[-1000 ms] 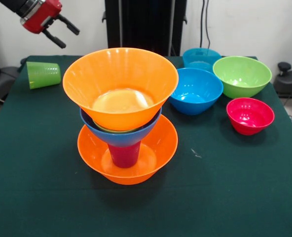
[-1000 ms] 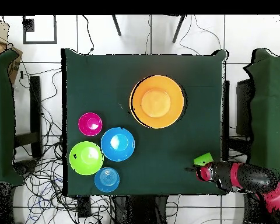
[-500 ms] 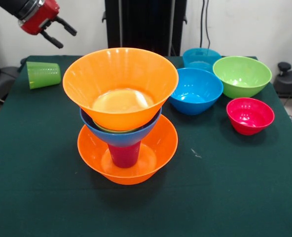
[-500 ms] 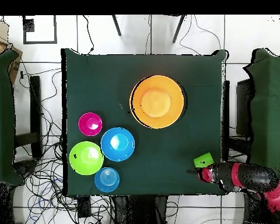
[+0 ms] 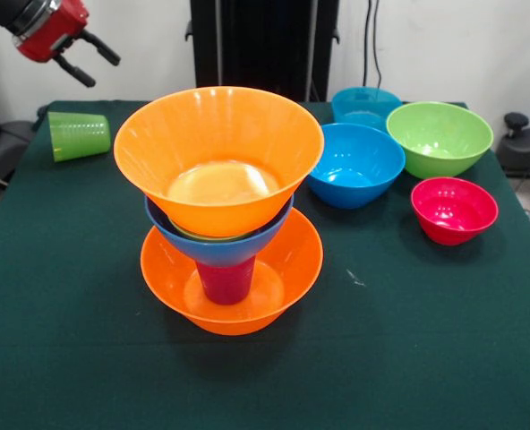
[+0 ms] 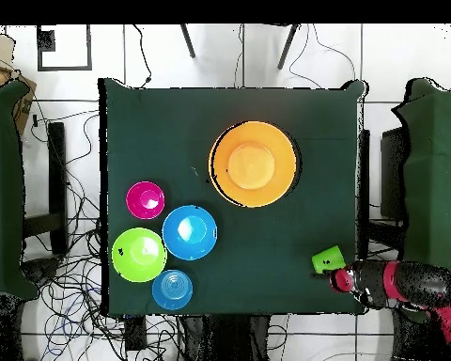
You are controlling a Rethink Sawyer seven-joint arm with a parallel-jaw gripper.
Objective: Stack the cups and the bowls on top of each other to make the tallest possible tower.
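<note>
The tower stands mid-table: a wide orange bowl (image 5: 232,269) at the base, the purple-magenta cup (image 5: 226,279) in it, a blue bowl (image 5: 220,247) on the cup, and a large orange bowl (image 5: 218,152) on top. From overhead only the top orange bowl (image 6: 254,164) shows. The light green cup (image 5: 79,135) lies on its side near the table's far left corner, and also shows in the overhead view (image 6: 328,258). My gripper (image 5: 102,72) hangs open and empty above and just beyond the green cup. Overhead, the gripper (image 6: 323,274) is at the table's edge beside the cup.
To the right of the tower stand a blue bowl (image 5: 354,164), a teal-blue bowl (image 5: 365,106), a lime green bowl (image 5: 440,136) and a red-pink bowl (image 5: 454,209). Overhead they cluster at the lower left, around the blue bowl (image 6: 190,232). The table (image 5: 426,340) has a dark green cloth.
My gripper has drawn back to the left in the front view, away from the green cup and towards the table's edge. The cup, bowls and tower have not moved.
</note>
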